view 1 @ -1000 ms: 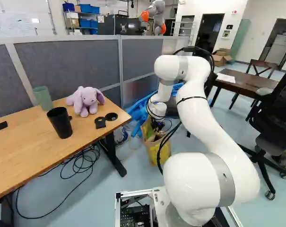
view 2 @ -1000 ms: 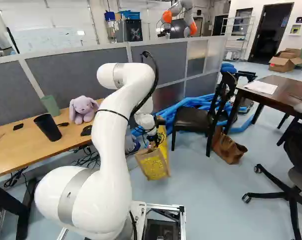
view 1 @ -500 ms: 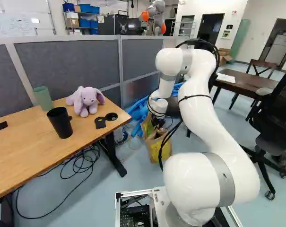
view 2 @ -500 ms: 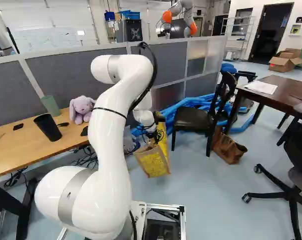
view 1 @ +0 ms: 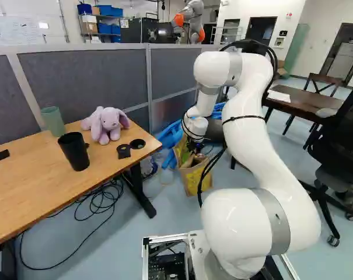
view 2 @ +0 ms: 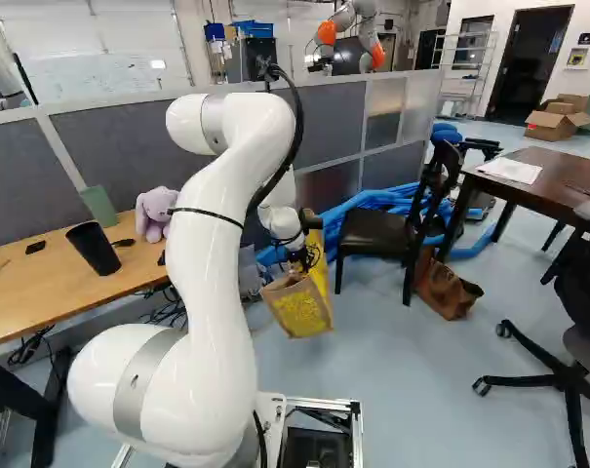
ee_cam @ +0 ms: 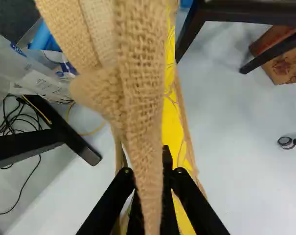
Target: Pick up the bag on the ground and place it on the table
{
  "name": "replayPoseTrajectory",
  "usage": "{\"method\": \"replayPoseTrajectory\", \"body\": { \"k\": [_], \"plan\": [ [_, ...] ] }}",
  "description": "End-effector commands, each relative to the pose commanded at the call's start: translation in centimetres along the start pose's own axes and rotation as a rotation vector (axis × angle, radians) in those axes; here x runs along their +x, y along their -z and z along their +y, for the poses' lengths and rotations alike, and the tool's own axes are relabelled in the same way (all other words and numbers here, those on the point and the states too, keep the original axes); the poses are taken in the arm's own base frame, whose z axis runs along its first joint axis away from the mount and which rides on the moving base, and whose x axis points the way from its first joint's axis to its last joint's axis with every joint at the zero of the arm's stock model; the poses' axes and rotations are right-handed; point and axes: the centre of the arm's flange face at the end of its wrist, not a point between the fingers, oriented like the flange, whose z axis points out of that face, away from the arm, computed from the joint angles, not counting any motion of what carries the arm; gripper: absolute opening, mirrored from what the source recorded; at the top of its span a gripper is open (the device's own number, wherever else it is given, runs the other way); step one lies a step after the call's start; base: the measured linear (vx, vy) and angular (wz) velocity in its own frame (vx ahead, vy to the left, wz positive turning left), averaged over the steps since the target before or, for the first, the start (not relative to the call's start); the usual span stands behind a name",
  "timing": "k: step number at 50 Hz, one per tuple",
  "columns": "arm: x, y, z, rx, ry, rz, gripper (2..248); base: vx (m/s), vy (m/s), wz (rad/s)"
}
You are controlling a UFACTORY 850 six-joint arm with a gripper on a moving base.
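1. Jaws: closed on a burlap handle of the tan burlap bag with yellow printed panels [view 2: 300,310]; the wrist view shows the handle running between them, pinched from both sides.
2. Bag position: below the arm's wrist, lower than the tabletop and well apart from it. Right base view shows it tilted. Its bottom is clear of the pale blue-grey floor [view 1: 112,248].
3. Arm: thick white jointed arm [view 1: 252,140], bent over, its wrist pointing down at the bag.
4. Light wooden-topped table [view 1: 36,189], at the left of both base views: carries a lavender plush toy with long ears [view 1: 109,123], a black cup [view 1: 75,153], a green cup [view 1: 52,121] and small black items.
5. Clear plastic bag [ee_cam: 35,71]: just beside the burlap one, on the table side.
6. Blue tubing [view 2: 373,207]: behind the burlap bag, along the grey partition [view 1: 86,79].
7. Right base view, to the right: black-seated chair [view 2: 377,231], dark wooden desk [view 2: 558,180], brown bag [view 2: 448,290] on the floor beside them.
8. Beyond the partition: another robot [view 2: 358,34], white with orange joints.
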Motion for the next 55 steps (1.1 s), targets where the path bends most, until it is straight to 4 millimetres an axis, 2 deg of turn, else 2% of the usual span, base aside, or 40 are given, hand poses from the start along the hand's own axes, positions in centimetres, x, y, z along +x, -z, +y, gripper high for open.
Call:
{"method": "replayPoseTrajectory", "body": {
  "k": [31, 55],
  "plan": [
    [2.9, 3.2, -0.6, 0.044, 0.000, 0.001, 21, 0.000, 0.000, 0.000],
    [6.2, 5.2, 0.1, 0.078, -0.015, 0.006, 21, 0.000, 0.000, 0.000]
  ]
}}
